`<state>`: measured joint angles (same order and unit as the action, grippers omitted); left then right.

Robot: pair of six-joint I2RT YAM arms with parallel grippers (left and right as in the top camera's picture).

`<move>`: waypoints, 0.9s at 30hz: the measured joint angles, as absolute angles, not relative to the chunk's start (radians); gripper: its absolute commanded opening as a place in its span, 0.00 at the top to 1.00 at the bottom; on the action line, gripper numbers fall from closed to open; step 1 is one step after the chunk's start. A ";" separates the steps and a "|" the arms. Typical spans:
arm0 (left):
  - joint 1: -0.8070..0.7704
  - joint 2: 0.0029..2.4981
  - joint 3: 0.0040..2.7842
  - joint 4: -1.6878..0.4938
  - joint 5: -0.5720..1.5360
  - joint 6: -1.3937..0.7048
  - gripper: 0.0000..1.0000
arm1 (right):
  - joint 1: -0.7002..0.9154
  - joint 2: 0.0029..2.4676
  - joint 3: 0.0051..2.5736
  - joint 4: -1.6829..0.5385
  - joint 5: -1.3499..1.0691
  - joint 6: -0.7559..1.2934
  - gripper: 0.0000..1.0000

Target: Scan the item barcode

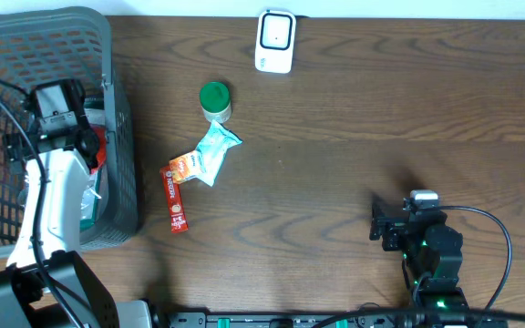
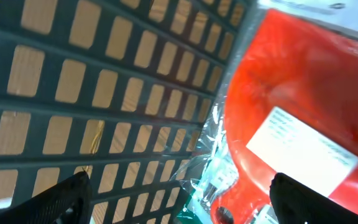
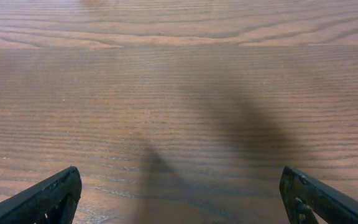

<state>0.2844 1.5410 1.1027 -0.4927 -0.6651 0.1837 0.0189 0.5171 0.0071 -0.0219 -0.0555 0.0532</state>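
- Two arms work at a wooden table [image 1: 381, 118]; the left arm reaches into a grey mesh basket [image 1: 117, 137] at the table's left edge.
- Left gripper [image 2: 182, 205]: fingers spread wide and holding nothing, poised over the basket's contents beside the mesh wall.
- Red package [image 2: 303, 81]: lies in the basket under the left gripper, with its white label [image 2: 303, 149] facing up. The print is too blurred to read.
- Right gripper [image 3: 179, 199]: fingers wide apart and empty, above bare wood at the near right.
- Scanner [image 1: 274, 41]: a white unit at the far edge of the table, well apart from both grippers.
- Loose items between basket and scanner: a green-lidded jar [image 1: 214, 100], a teal-and-white packet [image 1: 215, 150], an orange packet [image 1: 182, 167] and a red stick pack [image 1: 174, 202].
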 measured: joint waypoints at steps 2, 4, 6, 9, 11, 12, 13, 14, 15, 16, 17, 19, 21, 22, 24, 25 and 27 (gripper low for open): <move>0.299 1.541 1.103 -0.514 -0.653 0.178 0.09 | 0.019 0.517 0.007 -0.022 -0.056 0.053 0.01; 0.311 1.541 1.103 -0.552 -0.610 0.180 0.08 | 0.019 0.517 0.007 -0.022 -0.056 0.053 0.01; 0.316 1.541 1.103 -0.587 -0.537 0.187 0.09 | 0.019 0.517 0.007 -0.022 -0.056 0.053 0.01; 0.316 1.541 1.103 -0.604 -0.409 0.201 0.09 | 0.019 0.517 0.007 -0.022 -0.056 0.053 0.01; 0.316 1.541 1.103 -0.619 -0.327 0.210 0.09 | 0.019 0.517 0.007 -0.022 -0.056 0.053 0.01; 0.316 1.541 1.103 -0.631 -0.289 0.214 0.08 | 0.019 0.517 0.007 -0.022 -0.056 0.053 0.01; 0.316 1.541 1.103 -0.642 -0.254 0.217 0.09 | 0.019 0.517 0.007 -0.022 -0.056 0.053 0.01; 0.316 1.541 1.103 -0.652 -0.226 0.219 0.09 | 0.019 0.517 0.007 -0.022 -0.056 0.053 0.01; 0.316 1.541 1.103 -0.660 -0.201 0.224 0.08 | 0.019 0.517 0.007 -0.022 -0.056 0.053 0.01; 0.316 1.541 1.103 -0.667 -0.182 0.228 0.09 | 0.019 0.517 0.007 -0.022 -0.056 0.053 0.01; 0.316 1.541 1.103 -0.675 -0.165 0.234 0.08 | 0.019 0.517 0.007 -0.022 -0.056 0.053 0.01; 0.316 1.541 1.103 -0.683 -0.136 0.241 0.08 | 0.019 0.517 0.007 -0.022 -0.056 0.053 0.01; 0.316 1.541 1.103 -0.685 -0.123 0.246 0.09 | 0.019 0.517 0.007 -0.022 -0.056 0.053 0.01; 0.316 1.541 1.103 -0.685 -0.117 0.250 0.09 | 0.019 0.517 0.007 -0.022 -0.056 0.053 0.01; 0.316 1.547 1.103 -0.685 -0.108 0.259 0.09 | 0.019 0.517 0.007 -0.021 -0.056 0.053 0.01; 0.316 1.553 1.103 -0.685 -0.105 0.263 0.09 | 0.019 0.517 0.007 -0.021 -0.056 0.053 0.01; 0.316 1.570 1.103 -0.685 -0.102 0.266 0.09 | 0.019 0.517 0.007 -0.020 -0.056 0.053 0.01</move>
<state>0.3161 1.5703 1.1027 -0.6846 -0.1024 0.2661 0.0189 0.5171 0.0071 -0.0204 -0.0555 0.0532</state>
